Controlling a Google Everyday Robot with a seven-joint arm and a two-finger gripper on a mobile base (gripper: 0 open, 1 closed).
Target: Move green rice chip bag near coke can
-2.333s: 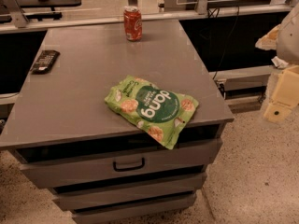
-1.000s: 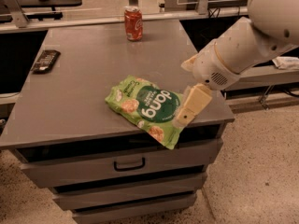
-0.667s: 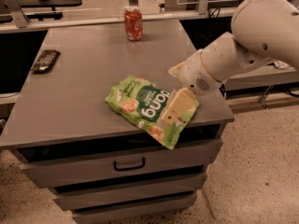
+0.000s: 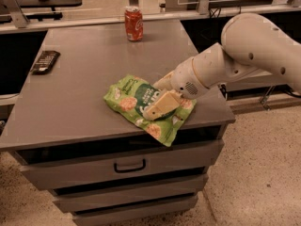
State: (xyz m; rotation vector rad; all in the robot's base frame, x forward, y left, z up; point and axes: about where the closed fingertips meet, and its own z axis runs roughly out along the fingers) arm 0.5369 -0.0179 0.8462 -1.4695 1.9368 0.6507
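Observation:
The green rice chip bag (image 4: 127, 98) lies flat near the front right corner of the grey cabinet top (image 4: 84, 79), its lower corner hanging over the front edge. The coke can (image 4: 134, 24) stands upright at the far edge, well behind the bag. My gripper (image 4: 159, 105) reaches in from the right on a white arm (image 4: 244, 51) and sits low over the middle of the bag, covering its dark-green circle.
A black wrapped snack bar lies at the left edge of the top. Drawers with a handle (image 4: 129, 165) are below the front edge. Other tables and metal legs stand behind. The speckled floor is to the right.
The arm has swung in from the right side and moved left and down, so the gripper now sits over the bag's middle. The bag has shifted slightly; the can has not moved.

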